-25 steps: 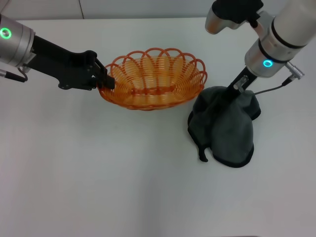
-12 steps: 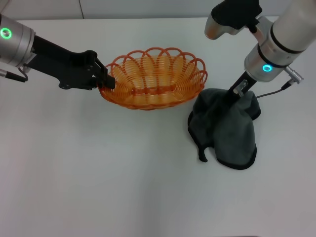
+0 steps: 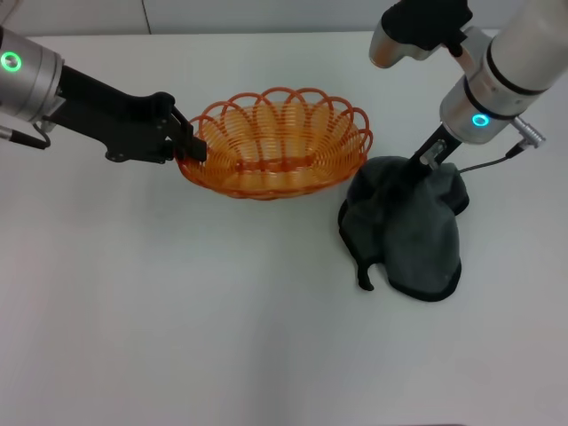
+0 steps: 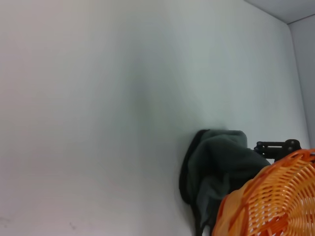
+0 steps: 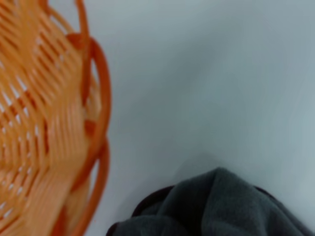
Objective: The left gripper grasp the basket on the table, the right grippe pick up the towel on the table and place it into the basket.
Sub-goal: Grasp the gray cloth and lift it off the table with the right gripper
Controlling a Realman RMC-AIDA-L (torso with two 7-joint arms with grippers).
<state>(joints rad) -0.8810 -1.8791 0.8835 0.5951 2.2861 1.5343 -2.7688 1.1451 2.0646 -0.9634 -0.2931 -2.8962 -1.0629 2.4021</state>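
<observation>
**Towel pinch under way, basket already held**

The left gripper (image 3: 188, 142) was clamped on the rim of the basket (image 3: 277, 142) at its left end, the basket held up off the table (image 3: 177, 311). The right grippe (image 3: 419, 166) was planted in the far part of the towel (image 3: 406, 232), its fingertips buried in the fleece, so whether they had closed on the cloth could not be told. The towel lay rumpled on the table just right of the basket, close to the rim but apparently not overlapping it; the right wrist view showed a strip of bare table between them.

Judged step: securing the towel for the lift. To do it well, pinch a thick fold, not one layer, then lift high enough for the hanging edge to pass the scalloped loops. Carry left over the basket centre, release low. The left hold should keep the basket from tipping if cloth drags the rim.
</observation>
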